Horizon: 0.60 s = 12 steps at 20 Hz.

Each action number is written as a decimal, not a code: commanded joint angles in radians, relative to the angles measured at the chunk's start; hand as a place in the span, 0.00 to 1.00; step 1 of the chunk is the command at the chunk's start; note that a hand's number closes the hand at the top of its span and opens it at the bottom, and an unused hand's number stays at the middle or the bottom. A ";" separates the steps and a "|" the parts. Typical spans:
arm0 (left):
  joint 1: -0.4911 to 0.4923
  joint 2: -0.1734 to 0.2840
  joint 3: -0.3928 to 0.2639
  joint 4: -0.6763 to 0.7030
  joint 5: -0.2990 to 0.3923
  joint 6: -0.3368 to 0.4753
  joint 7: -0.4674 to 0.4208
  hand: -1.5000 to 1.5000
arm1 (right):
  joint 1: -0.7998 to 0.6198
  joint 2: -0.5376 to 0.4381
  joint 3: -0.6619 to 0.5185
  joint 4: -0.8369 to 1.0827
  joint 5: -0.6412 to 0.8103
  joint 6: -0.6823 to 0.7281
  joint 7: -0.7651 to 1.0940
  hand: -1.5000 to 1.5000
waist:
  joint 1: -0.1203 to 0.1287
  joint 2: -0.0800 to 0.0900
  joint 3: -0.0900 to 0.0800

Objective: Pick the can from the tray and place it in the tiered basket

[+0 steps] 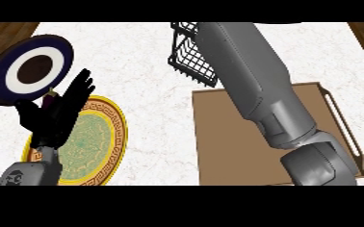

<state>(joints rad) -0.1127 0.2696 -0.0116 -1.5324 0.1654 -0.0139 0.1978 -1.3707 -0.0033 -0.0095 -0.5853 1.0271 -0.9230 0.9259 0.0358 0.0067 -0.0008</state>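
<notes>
We record the left robot hand (60,108) at the frame's left, fingers straight and spread, upright over a yellow-rimmed plate (113,146). A blue-and-white plate (60,53) sits upper left. The right forearm (263,91) crosses the brown flat tray (220,139) towards the black wire tiered basket (188,57) at top centre; its robot hand and the can are hidden. Bare marbled counter (153,101) lies between plates and tray.

Two plates (35,69) (96,146) (one gold-rimmed).
</notes>
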 commanded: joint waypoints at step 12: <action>0.097 0.016 0.061 -0.009 0.010 -0.005 -0.033 0.50 | 0.252 -0.061 -0.113 -0.469 0.160 -0.138 0.104 0.00 | -0.084 -0.027 0.000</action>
<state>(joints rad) -0.0275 0.2791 0.0256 -1.5685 0.1727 -0.0109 0.1975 -1.1942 -0.0475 -0.1045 -0.9078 1.1218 -1.0555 0.9510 -0.0271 -0.0164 -0.0001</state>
